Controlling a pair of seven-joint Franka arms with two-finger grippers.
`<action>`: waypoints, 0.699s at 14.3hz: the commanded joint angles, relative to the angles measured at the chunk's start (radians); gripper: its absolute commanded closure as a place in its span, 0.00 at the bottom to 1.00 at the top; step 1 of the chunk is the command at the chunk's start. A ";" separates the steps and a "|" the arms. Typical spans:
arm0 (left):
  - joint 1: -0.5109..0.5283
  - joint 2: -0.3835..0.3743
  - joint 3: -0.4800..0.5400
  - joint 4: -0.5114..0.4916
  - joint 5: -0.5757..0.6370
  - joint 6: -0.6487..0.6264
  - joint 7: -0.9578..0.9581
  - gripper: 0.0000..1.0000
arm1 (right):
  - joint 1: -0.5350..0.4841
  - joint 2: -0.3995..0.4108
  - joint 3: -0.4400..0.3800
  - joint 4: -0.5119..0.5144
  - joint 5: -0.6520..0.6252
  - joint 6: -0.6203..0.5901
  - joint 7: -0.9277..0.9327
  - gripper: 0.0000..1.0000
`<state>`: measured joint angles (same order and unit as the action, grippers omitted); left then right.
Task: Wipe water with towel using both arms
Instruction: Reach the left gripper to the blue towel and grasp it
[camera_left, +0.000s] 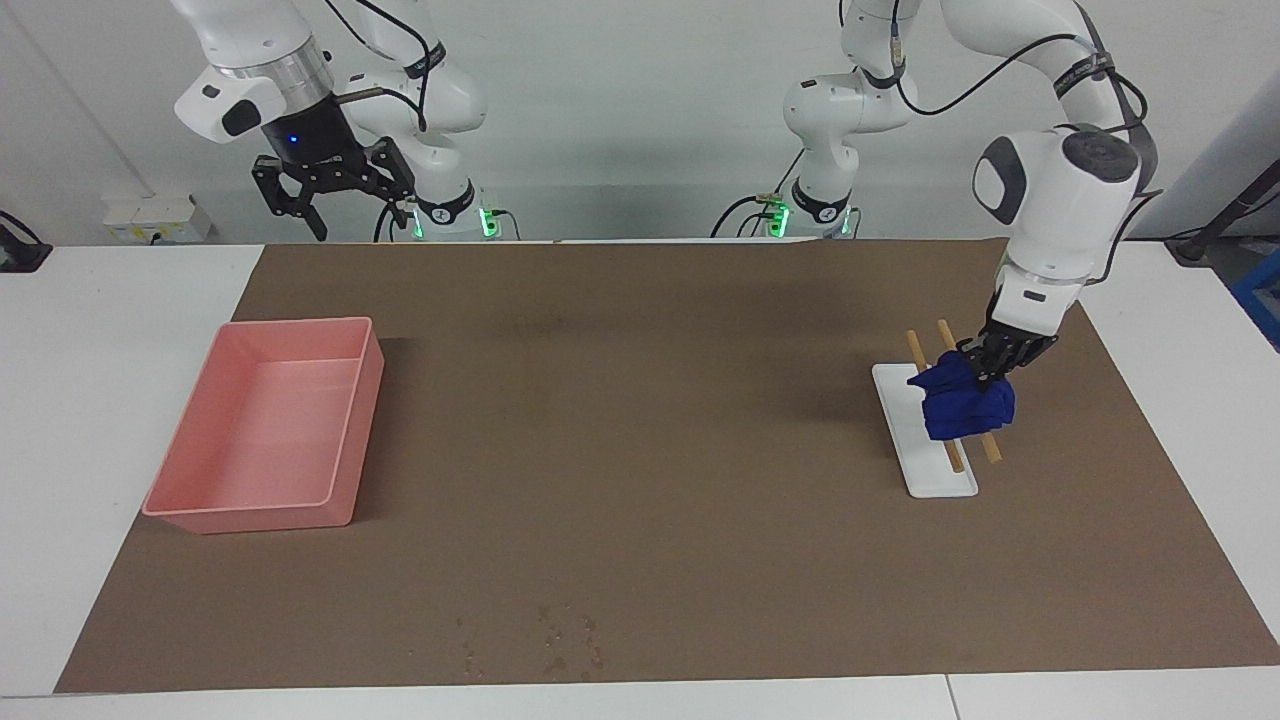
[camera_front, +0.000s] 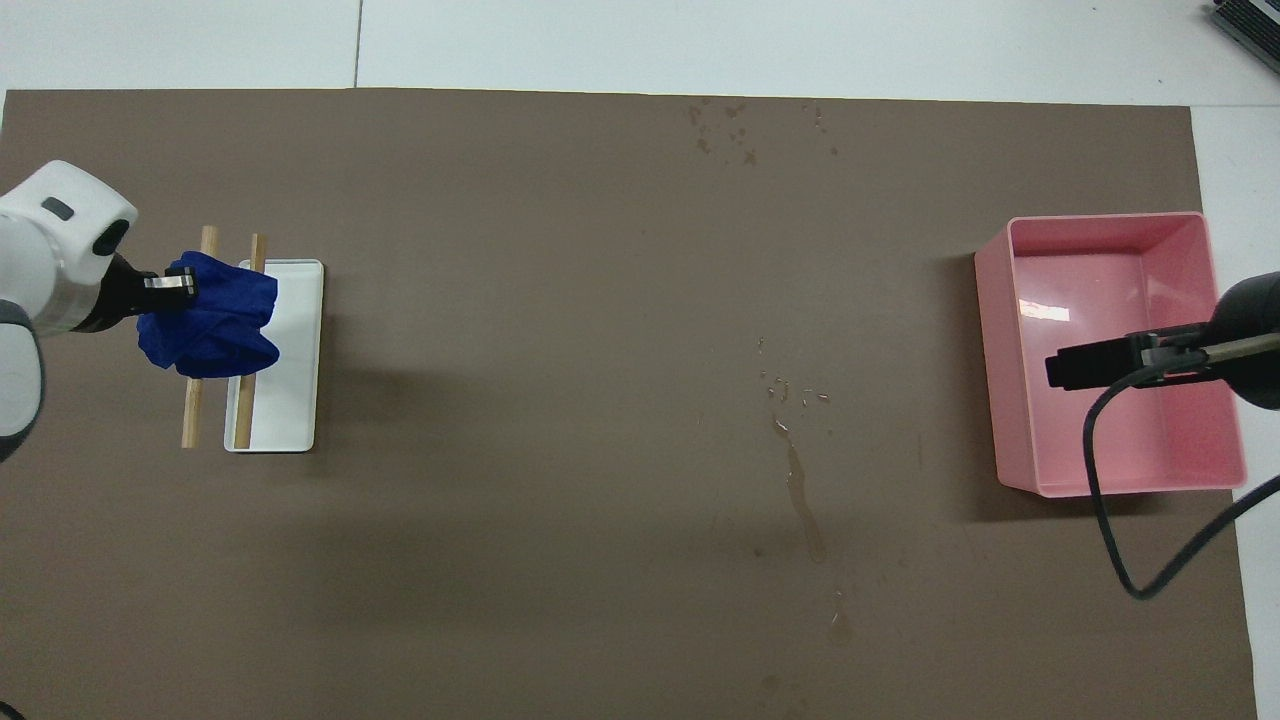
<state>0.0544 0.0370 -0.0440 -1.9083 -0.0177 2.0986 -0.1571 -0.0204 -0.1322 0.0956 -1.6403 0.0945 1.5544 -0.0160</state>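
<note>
The deep-blue towel (camera_left: 965, 405) lies bunched on two wooden rods (camera_left: 913, 346) across a small white tray (camera_left: 935, 480), toward the left arm's end of the table. My left gripper (camera_left: 985, 365) is down at the towel, its fingers closed into the folds. In the overhead view the towel (camera_front: 215, 320) and left gripper (camera_front: 172, 288) show the same. Water drops (camera_left: 560, 640) sit on the brown mat near its edge farthest from the robots, also seen from overhead (camera_front: 730, 125), where a thin water trail (camera_front: 800, 480) crosses mid-mat. My right gripper (camera_left: 360, 215) waits, raised and open.
An empty pink tray (camera_left: 200, 520) stands toward the right arm's end of the table; in the overhead view the right gripper (camera_front: 1100, 365) hangs over the pink tray (camera_front: 1100, 220). The brown mat (camera_left: 640, 450) covers most of the white table.
</note>
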 joint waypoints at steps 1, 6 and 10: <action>0.048 -0.015 0.004 0.133 -0.212 -0.170 -0.008 1.00 | -0.010 -0.027 0.003 -0.032 0.040 0.003 -0.019 0.00; 0.074 -0.086 -0.004 0.183 -0.531 -0.313 -0.438 1.00 | -0.019 -0.029 0.003 -0.042 0.180 0.048 -0.012 0.00; 0.059 -0.112 -0.031 0.172 -0.690 -0.368 -0.792 1.00 | -0.004 -0.063 0.006 -0.128 0.320 0.176 -0.105 0.00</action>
<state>0.1207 -0.0540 -0.0719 -1.7310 -0.6232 1.7613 -0.7998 -0.0217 -0.1425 0.0944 -1.6925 0.3668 1.6697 -0.0418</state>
